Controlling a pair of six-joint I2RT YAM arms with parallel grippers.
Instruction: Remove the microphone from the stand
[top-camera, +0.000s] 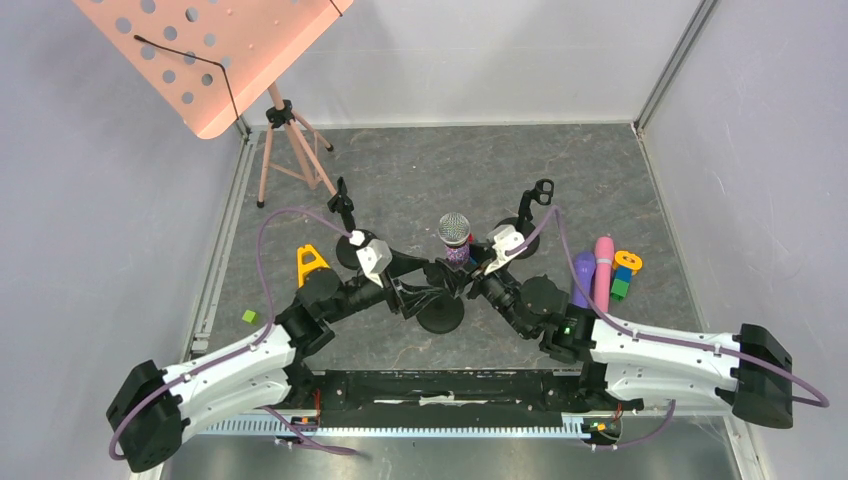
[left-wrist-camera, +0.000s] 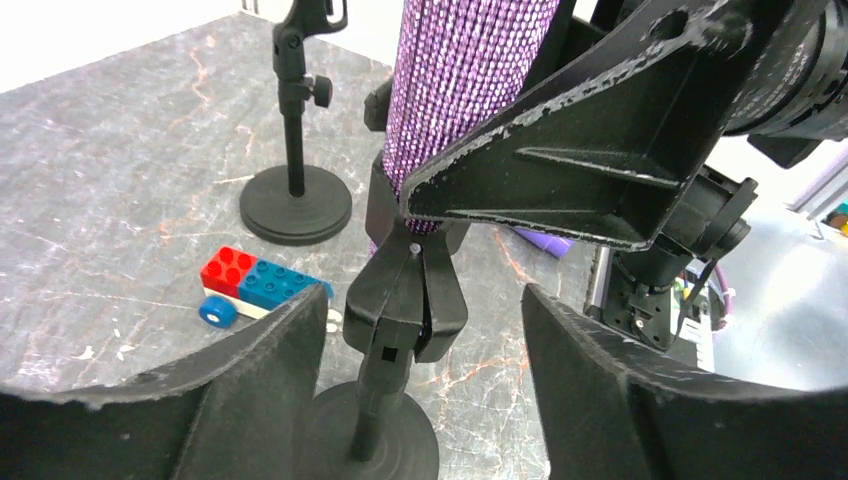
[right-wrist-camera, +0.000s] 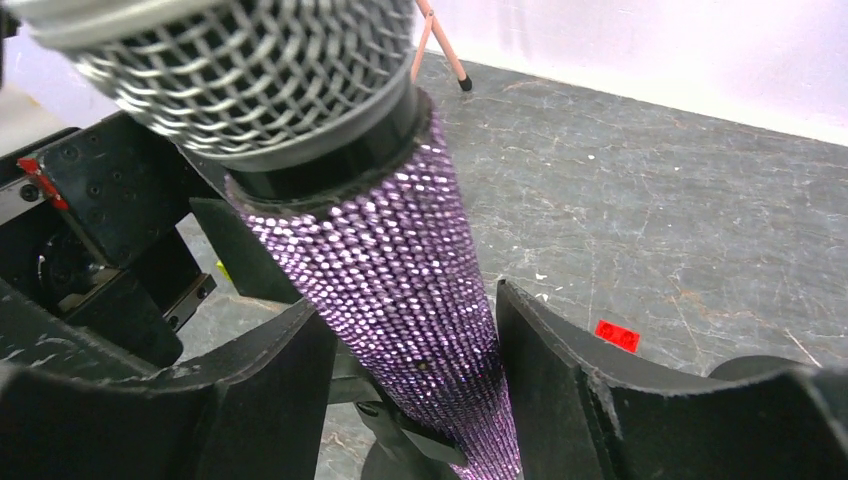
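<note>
Between the fingers (right-wrist-camera: 560, 400) of the right end effector (right-wrist-camera: 412, 305) runs the mic (right-wrist-camera: 390, 290). Its purple studded body is tilted, and its silver mesh head rises above the fingers, close to the wrist camera. Both fingers lie right against the body. Whether they actually press on it cannot be told from this view, so the right end effector may be clamped on the mic or only closed in around it.

Lower down, the left end effector (left-wrist-camera: 422, 300) straddles the stand (left-wrist-camera: 400, 330) at the black clip under the mic's lower end. Its fingers (left-wrist-camera: 260, 380) are apart, with a gap showing on either side of the clip. The mic sits in that clip, leaning a little, over the stand's round base on the desk (top-camera: 420, 170).

Seen from above, the two end effectors meet at the stand from opposite sides, and the mesh head shows just beyond their tips.

Past the left end effector's fingers stands a second stand (left-wrist-camera: 295, 200), with a red and blue brick stack (left-wrist-camera: 255, 285) lying on the desk just in front of its base. Past the right end effector's fingers a small red brick (right-wrist-camera: 617, 335) lies flat on the desk. Outward of the right end effector, beside its arm, a purple tube (top-camera: 584, 280) and a pink tube (top-camera: 603, 270) lie side by side.
</note>
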